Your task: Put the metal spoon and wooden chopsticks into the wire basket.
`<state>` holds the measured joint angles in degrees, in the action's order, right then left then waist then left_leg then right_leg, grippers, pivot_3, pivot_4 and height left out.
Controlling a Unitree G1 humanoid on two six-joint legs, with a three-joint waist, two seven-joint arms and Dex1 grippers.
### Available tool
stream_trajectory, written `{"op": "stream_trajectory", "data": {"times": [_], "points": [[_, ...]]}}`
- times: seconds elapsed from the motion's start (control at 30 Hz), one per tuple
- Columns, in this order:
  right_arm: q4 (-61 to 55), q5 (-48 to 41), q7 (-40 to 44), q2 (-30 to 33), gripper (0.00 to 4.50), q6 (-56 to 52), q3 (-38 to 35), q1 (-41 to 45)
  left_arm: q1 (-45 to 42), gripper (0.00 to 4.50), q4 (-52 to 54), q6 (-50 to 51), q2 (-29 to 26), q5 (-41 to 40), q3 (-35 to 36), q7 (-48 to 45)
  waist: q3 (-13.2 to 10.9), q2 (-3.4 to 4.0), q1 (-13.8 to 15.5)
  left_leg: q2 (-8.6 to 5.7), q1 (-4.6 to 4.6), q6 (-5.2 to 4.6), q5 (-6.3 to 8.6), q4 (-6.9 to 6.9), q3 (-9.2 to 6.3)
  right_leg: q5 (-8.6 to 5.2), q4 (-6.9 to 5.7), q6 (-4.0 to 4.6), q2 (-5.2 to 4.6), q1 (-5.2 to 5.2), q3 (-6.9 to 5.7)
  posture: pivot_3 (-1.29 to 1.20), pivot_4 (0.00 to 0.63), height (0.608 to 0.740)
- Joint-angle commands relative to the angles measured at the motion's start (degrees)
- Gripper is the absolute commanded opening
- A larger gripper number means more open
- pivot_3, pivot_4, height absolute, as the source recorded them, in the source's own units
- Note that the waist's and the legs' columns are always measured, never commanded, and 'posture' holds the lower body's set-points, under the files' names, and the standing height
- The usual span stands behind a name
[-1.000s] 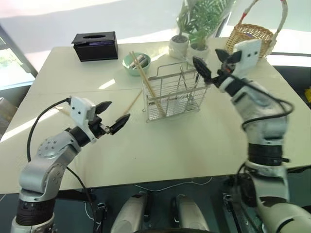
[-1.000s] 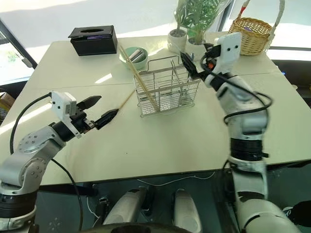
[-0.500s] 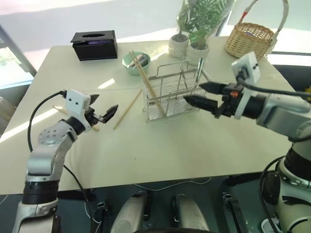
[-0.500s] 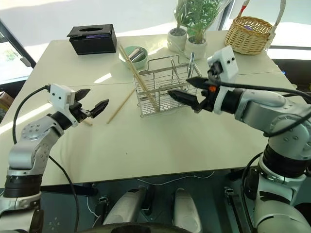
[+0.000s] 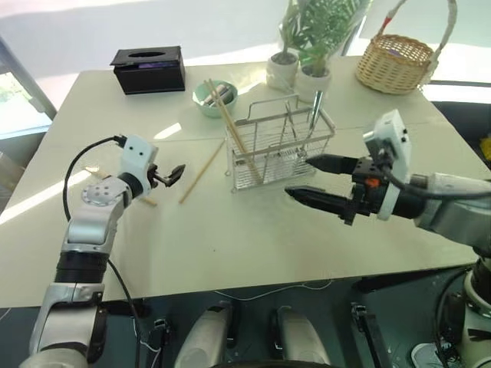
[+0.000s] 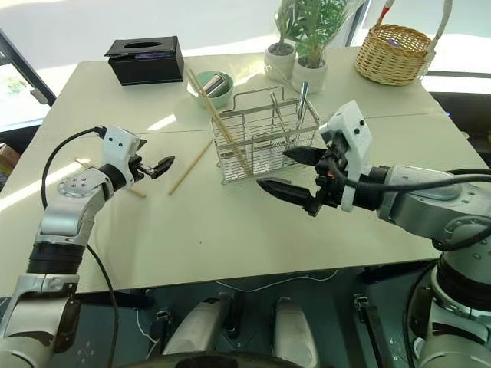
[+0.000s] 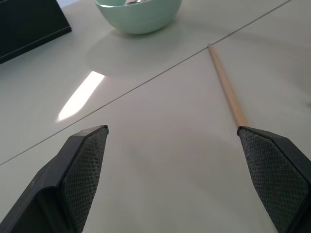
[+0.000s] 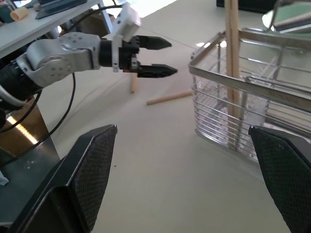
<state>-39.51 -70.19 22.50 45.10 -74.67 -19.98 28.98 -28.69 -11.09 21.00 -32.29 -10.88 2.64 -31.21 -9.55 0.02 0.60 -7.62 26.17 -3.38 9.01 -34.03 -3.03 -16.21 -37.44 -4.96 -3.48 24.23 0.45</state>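
Left eye view: at centre frame, the wire basket (image 5: 280, 146) holds two chopsticks (image 5: 230, 130) and the metal spoon (image 5: 316, 107). Another chopstick (image 5: 201, 171) lies on the desk (image 5: 230, 238). Left end effector (image 5: 166, 177) and right end effector (image 5: 307, 178) both gape wide, empty.

Pale table (image 5: 230, 238) bears wire basket (image 5: 280, 146), loose chopstick (image 5: 202, 170), tissue box (image 5: 149, 70)

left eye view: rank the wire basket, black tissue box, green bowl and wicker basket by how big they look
1. wire basket, clearly the largest.
2. black tissue box and wicker basket: close in apparent size, not counting the wicker one's arched handle, and both sit farther back, so no ranking between them.
3. green bowl, the smallest.
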Motion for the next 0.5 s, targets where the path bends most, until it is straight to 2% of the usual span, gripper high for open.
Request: {"op": "stream_trajectory", "data": {"times": [0.03,0.27,0.5], "points": [[-0.7,3.3,4.9,5.0,4.49,5.0,-0.3,-1.1,-1.6,4.5,-1.1,-0.9,-0.3,0.7,-0.2,-1.5,0.0,0.0,0.0,0.0,0.03,0.0,0.0,-0.02,0.0,0.02,0.01,-0.02,0.0,0.02,0.0,0.0,0.15,0.74],[3.2,9.6,13.5,13.3,4.49,11.7,-0.5,-4.9,-2.1,4.5,-2.3,-0.6,1.0,0.5,-1.6,-4.0,0.0,-0.02,0.2,0.01,0.16,-0.01,0.0,-0.13,0.0,0.07,0.02,-0.05,0.0,0.1,0.0,0.0,0.15,0.74],[5.4,14.5,17.4,15.9,4.49,16.3,-1.1,-9.4,-3.5,4.5,-2.6,-0.2,2.4,1.4,-4.3,-6.2,0.0,-0.06,0.2,0.0,0.22,-0.03,0.01,-0.15,0.0,0.11,0.05,-0.09,0.0,0.14,-0.01,0.0,0.15,0.74]]}}
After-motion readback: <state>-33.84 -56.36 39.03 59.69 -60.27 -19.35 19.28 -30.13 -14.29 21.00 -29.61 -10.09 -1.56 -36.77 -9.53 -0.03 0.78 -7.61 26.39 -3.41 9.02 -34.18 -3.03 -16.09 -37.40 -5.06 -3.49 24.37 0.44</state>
